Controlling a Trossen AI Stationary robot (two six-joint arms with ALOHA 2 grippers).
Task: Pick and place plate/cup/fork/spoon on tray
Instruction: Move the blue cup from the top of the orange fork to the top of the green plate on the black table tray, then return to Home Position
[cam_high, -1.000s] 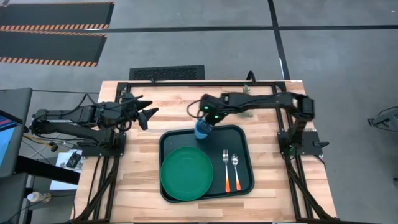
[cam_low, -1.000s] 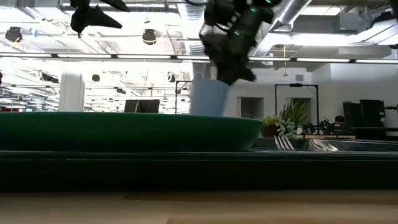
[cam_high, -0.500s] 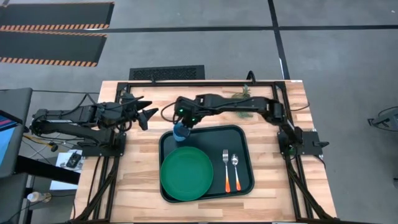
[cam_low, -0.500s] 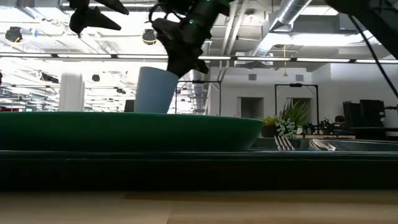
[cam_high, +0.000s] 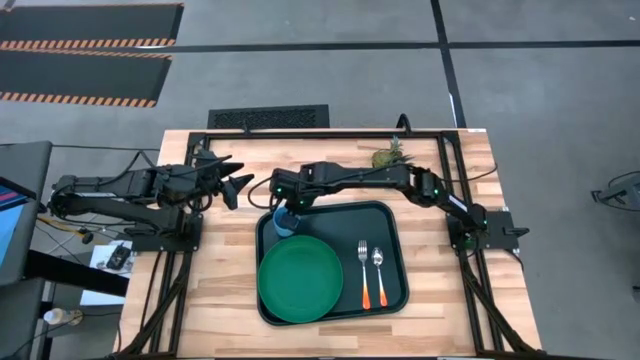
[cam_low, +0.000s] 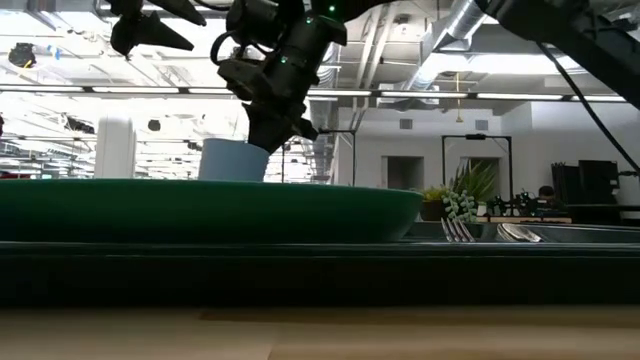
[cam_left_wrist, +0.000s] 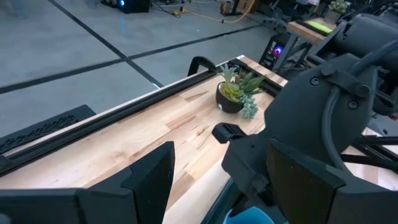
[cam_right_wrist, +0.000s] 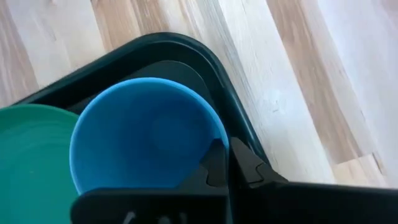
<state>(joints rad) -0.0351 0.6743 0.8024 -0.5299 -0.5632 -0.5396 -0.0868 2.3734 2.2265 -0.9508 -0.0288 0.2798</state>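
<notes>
Right gripper clamped on small light-blue plastic cup, low over dark rectangular tray's far-left corner; left gripper parted, idle.

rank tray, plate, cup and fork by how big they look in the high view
1. tray
2. plate
3. fork: longer than the cup is wide, but thin
4. cup: partly hidden under the right gripper, so fork versus cup is unsure

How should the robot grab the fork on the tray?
Probably by its orange handle, coming straight down from above. The fork lies flat on the tray, and the spoon lies close beside it, so the fingers should straddle the handle's near end, where the gap looks widest.
</notes>
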